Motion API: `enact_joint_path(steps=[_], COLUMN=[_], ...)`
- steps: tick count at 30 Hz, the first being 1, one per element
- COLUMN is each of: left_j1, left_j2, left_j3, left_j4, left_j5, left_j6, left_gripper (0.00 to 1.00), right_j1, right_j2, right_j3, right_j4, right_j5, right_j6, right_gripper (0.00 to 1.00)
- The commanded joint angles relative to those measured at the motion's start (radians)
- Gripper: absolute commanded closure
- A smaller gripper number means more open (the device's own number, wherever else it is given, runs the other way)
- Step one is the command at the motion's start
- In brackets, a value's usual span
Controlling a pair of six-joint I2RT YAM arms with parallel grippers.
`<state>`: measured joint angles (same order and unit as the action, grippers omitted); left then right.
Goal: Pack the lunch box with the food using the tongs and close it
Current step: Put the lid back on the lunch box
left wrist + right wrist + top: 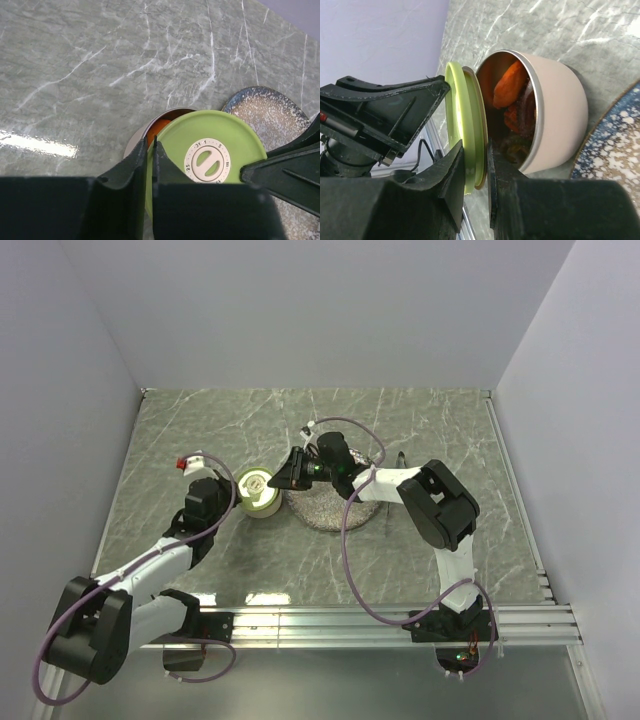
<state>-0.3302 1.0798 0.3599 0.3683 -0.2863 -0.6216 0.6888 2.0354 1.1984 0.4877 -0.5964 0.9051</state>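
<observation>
The lunch box (262, 507) is a small round steel tin (560, 110) just left of the speckled plate (335, 512). Inside it lies the food (510, 87), orange chunks and dark strips; an orange sliver (157, 127) shows past the lid. The green lid (220, 130) with its white dial hangs tilted over the opening, apart from the rim (465, 110). My left gripper (148, 141) is shut on the lid's left edge. My right gripper (476, 145) is shut on the opposite edge, one finger on each face. Both meet at the tin in the top view. The tongs are partly in view behind my right arm, by the plate.
The plate (275, 110) lies right beside the tin, under my right arm (400, 488). Marble tabletop (100, 60) stretches left and beyond the tin. Grey walls enclose the table, and a metal rail (400, 620) runs along its near edge.
</observation>
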Motion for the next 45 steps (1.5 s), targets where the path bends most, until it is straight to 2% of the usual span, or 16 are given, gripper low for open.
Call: enact_joint_path(steps=[1, 2, 13, 18, 20, 23, 39, 45], left_j1=[-0.009, -0.009, -0.023, -0.024, -0.024, -0.027, -0.035, -0.035], left_j2=[0.011, 0.011, 0.020, 0.011, 0.011, 0.012, 0.015, -0.040], left_j3=[0.042, 0.042, 0.056, 0.057, 0.057, 0.060, 0.060, 0.030], left_j4=[0.000, -0.002, -0.014, -0.025, -0.026, -0.029, -0.031, -0.014], left_j5=[-0.013, -0.013, -0.022, -0.028, -0.030, -0.030, -0.016, 0.007], left_j6=[0.008, 0.008, 0.017, 0.017, 0.019, 0.022, 0.026, 0.022], left_gripper=[0.97, 0.99, 0.99, 0.80, 0.75, 0.73, 0.77, 0.71], right_j1=[0.000, 0.000, -0.005, -0.014, -0.020, -0.021, -0.041, -0.040], right_j2=[-0.040, -0.035, -0.030, -0.052, -0.060, -0.064, -0.029, -0.020], right_j3=[-0.003, -0.002, 0.006, -0.006, -0.010, -0.007, -0.016, -0.013], right_j4=[0.080, 0.077, 0.066, 0.068, 0.074, 0.072, 0.210, 0.221], right_j5=[-0.052, -0.052, -0.043, -0.042, -0.043, -0.043, -0.121, -0.121], right_j6=[0.020, 0.017, 0.008, 0.008, 0.012, 0.011, 0.129, 0.140], right_gripper=[1.00, 1.00, 1.00, 1.00, 1.00, 1.00, 1.00, 1.00])
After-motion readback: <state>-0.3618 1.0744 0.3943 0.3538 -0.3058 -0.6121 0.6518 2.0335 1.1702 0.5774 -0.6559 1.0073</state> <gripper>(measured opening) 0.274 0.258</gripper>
